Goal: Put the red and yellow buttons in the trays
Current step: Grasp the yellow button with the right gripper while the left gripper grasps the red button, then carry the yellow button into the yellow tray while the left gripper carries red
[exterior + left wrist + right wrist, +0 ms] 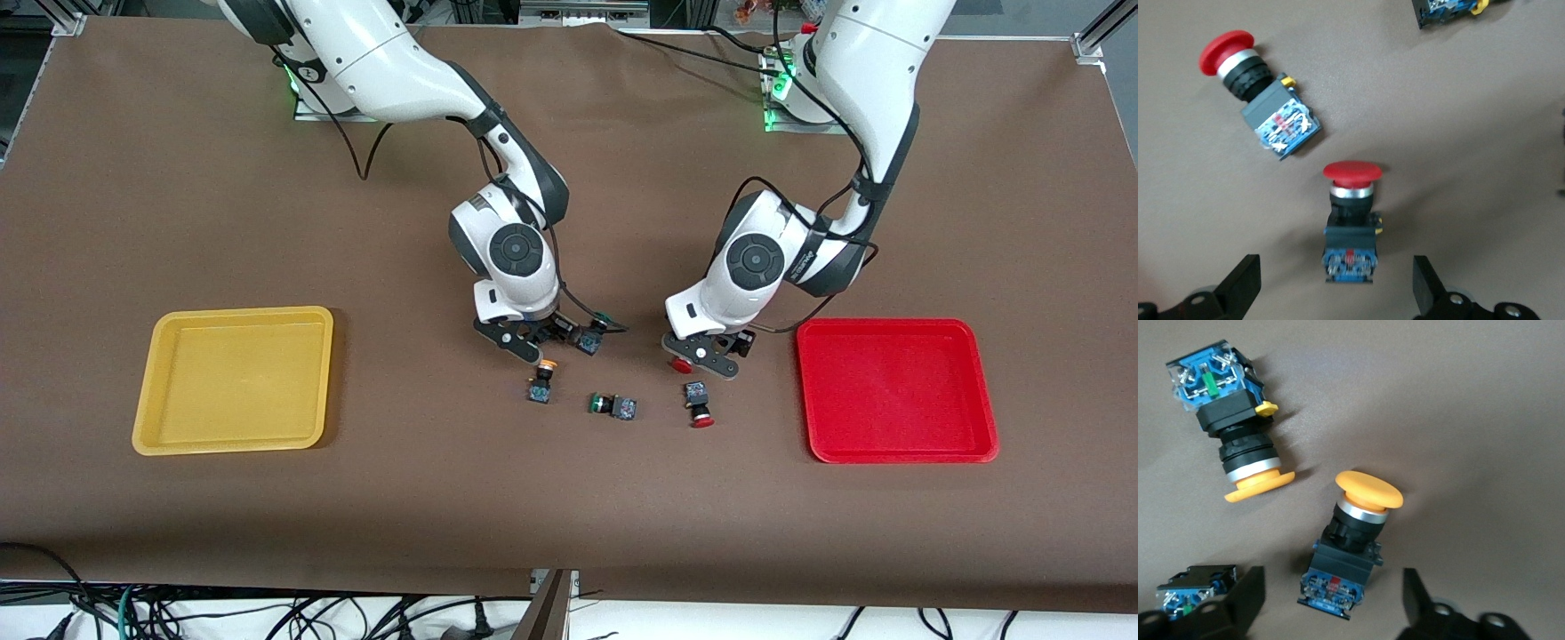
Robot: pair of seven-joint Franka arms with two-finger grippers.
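Hovering low over the brown desk [569, 498], both claws bracketed small, stiff, light push-button switches, probably best pinched across their blocky bodies, not the slick round caps. Left claw [1337, 283] stood wide open around a red button [1350, 220], gripping nothing. Right claw [1331, 600] straddled a yellow button [1355, 533], fingers not touching it. Both lay mid-desk between the yellow tray [147, 391] and red tray [982, 391].

Front camera looks down across the table [569, 498] at both arms; wrist cameras look closely downward.
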